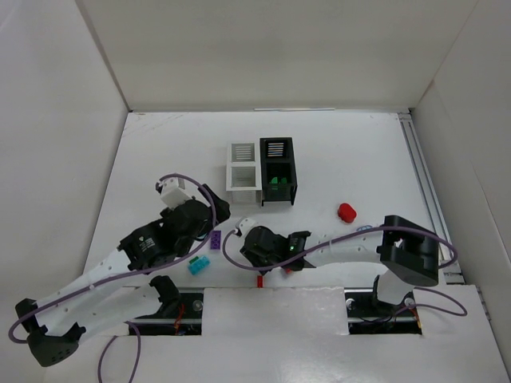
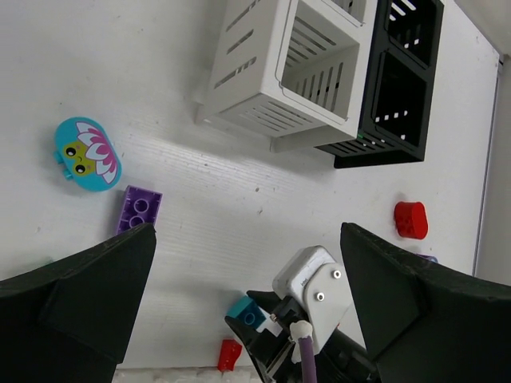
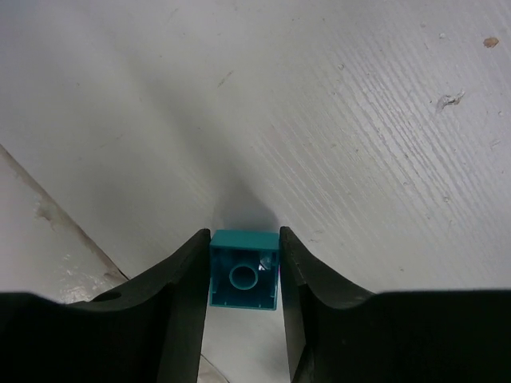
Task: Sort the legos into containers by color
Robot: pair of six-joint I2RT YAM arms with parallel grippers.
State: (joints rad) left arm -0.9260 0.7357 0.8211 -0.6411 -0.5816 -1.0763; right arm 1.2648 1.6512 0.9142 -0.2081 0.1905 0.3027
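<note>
Pinching a teal brick (image 3: 243, 281) by two opposite flat sides, the right claw (image 3: 243, 259) stands narrowed to the brick's width, with a finger pressed against each face. Gripping the smooth walls rather than the corners looks chosen so that the piece cannot twist out. The brick sits low near the front edge of the surface (image 1: 160, 159), and I cannot tell whether it is off the surface yet. The left claw (image 2: 247, 231) hangs spread wide and empty above a purple brick (image 2: 138, 209), probably parked clear of the other arm. The white bin (image 1: 242, 167) and black bin (image 1: 277, 170) stand touching side by side further back, well apart from the grasp. Green bricks (image 1: 277, 182) lie in the black bin's near compartment, so the teal piece likely wants a different compartment.
</note>
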